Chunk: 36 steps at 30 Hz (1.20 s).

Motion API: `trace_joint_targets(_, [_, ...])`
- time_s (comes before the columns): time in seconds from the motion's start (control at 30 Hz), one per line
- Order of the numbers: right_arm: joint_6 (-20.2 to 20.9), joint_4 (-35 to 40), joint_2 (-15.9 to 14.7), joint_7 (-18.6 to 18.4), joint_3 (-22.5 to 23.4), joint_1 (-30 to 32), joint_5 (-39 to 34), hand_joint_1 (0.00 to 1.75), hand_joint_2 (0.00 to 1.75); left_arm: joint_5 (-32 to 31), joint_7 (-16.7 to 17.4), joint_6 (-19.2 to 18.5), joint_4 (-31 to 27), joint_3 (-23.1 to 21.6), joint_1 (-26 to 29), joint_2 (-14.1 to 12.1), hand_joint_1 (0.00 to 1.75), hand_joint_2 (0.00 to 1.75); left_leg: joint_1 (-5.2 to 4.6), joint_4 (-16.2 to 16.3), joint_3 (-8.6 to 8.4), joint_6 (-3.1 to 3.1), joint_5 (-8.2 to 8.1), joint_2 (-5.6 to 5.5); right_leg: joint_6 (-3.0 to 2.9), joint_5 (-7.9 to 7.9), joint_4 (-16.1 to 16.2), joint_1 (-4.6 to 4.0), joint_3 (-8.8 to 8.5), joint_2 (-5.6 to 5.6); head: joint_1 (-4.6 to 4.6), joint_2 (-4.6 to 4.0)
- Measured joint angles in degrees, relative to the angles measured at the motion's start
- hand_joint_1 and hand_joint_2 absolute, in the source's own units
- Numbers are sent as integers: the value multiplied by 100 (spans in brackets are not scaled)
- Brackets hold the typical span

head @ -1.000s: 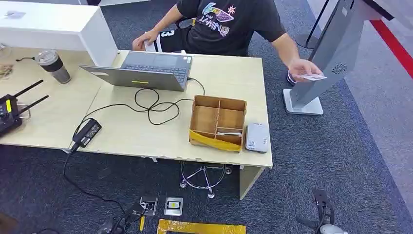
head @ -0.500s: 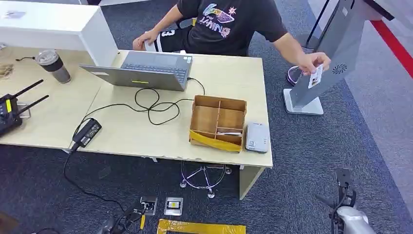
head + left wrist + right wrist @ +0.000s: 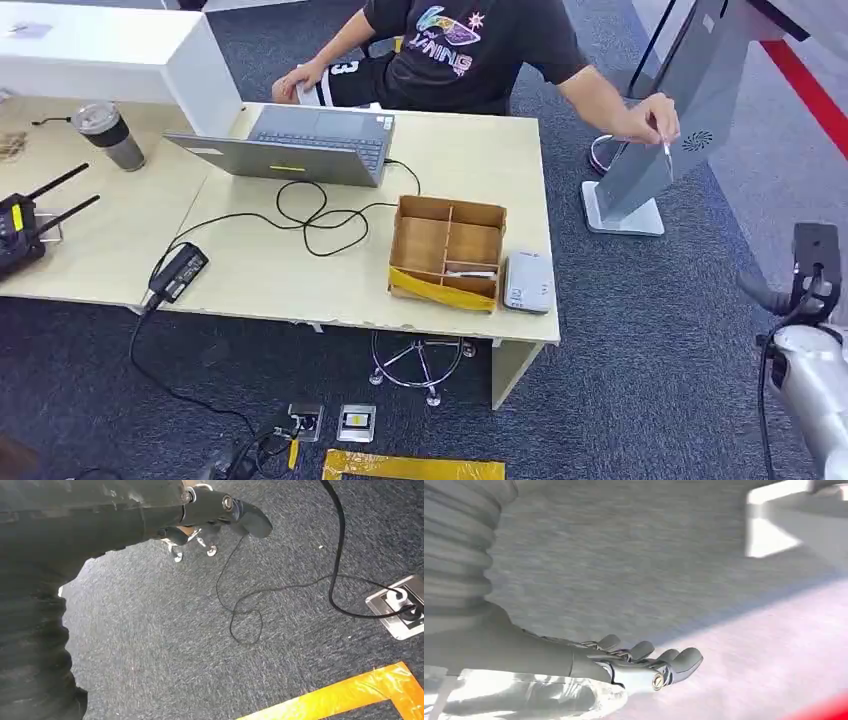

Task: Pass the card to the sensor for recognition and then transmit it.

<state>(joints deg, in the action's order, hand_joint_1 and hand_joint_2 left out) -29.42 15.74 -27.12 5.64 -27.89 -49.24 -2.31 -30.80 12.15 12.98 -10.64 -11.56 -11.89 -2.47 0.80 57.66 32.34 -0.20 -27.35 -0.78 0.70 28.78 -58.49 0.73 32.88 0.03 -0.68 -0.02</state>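
1. Since the earlier frames the right arm (image 3: 800, 390) has risen along the right edge of the head view, and the person's hand (image 3: 648, 122) has turned the card (image 3: 667, 150) from flat to edge-on beside the grey stand (image 3: 690, 110).
2. That card now shows as a thin pale sliver pinched in the person's hand, against the slanted grey stand on the carpet, well apart from the tabletop (image 3: 300, 270).
3. On the tabletop the head view shows a cardboard box with compartments (image 3: 448, 252) and, just beside it toward the right, a small white card reader (image 3: 528, 282); a laptop (image 3: 300, 145), a black cable (image 3: 310, 215) and a lidded cup (image 3: 108, 135) lie further left.
4. From the head view the right hand (image 3: 812, 270) appears as a dark shape above the silver forearm; whether its fingers are spread cannot be told there.
5. Closer in, the right wrist view shows the right hand's fingers (image 3: 644, 662) extended side by side, lightly curled, holding nothing, over blurred grey carpet.
6. Down low, the left wrist view shows the left hand (image 3: 220, 510) over the carpet with its dark fingers extended, holding nothing, near a thin wire (image 3: 240, 605), a floor socket (image 3: 400, 607) and orange tape (image 3: 350, 695).
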Motion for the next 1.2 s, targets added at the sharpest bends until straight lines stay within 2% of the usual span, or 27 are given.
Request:
trace_joint_targets(0.13, [-195,199,4,393,125,-382,330,0,175,0,0,4,0,4,5,-2,0,175,1,0,3,2,3,-9,0,0,-1,-1,-1,-7,0,2])
trace_joint_targets(0.27, [-341,420,11,621,240,-671,680,0,175,0,-9,9,0,4,7,-2,0,175,0,-1,6,2,3,-8,0,0,-1,-1,-1,-7,0,2])
trace_joint_targets(0.4, [-621,789,44,1010,341,-1024,1391,0,175,-2,-28,17,0,11,7,-2,0,175,-1,-1,11,2,5,-10,1,-1,-3,1,-1,-8,0,2])
trace_joint_targets(0.47, [-758,1131,103,982,391,-1249,1907,0,175,-20,-63,15,0,28,7,-2,0,175,0,-1,10,-1,6,-10,1,-1,-3,0,-1,-8,0,0])
trace_joint_targets(0.53, [-741,1618,222,741,458,-1388,2542,0,175,-59,-68,7,0,42,0,0,0,175,5,-1,6,-1,6,-11,0,-1,-4,-5,-3,-6,-2,2])
trace_joint_targets(0.67, [-371,2709,558,550,538,-1384,3549,0,175,-122,-74,-42,0,42,-20,4,0,175,7,-2,8,-6,10,-11,0,-1,-7,-8,-2,-7,0,2])
trace_joint_targets(0.77, [373,3669,1019,356,509,-1260,4840,0,175,-155,-83,-107,0,44,-60,11,0,175,17,-3,5,-9,11,-11,-2,1,-8,-18,-3,-7,4,0])
trace_joint_targets(0.8, [600,3959,1204,306,461,-1180,5042,0,175,-168,-87,-114,0,44,-74,15,0,175,21,-3,4,-10,12,-10,-4,1,-7,-22,-3,-6,-7,0])
trace_joint_targets(0.9, [1449,4639,1617,297,330,-935,4869,0,175,-199,-120,-157,0,44,-110,22,0,175,21,-3,6,-14,15,-21,-4,2,-7,-22,-2,-18,-2,0])
trace_joint_targets(1.03, [1775,5112,2037,428,15,-674,5201,0,175,-232,-120,-177,-2,46,-116,22,0,175,20,-3,7,-15,15,-21,-4,2,-6,-21,-3,-17,-4,2])
trace_joint_targets(1.2, [1987,5191,2441,494,-302,-455,5486,0,175,-216,-120,-166,-2,63,-124,24,0,175,17,-3,9,-15,15,-21,-4,2,-4,-18,-1,-18,0,2])
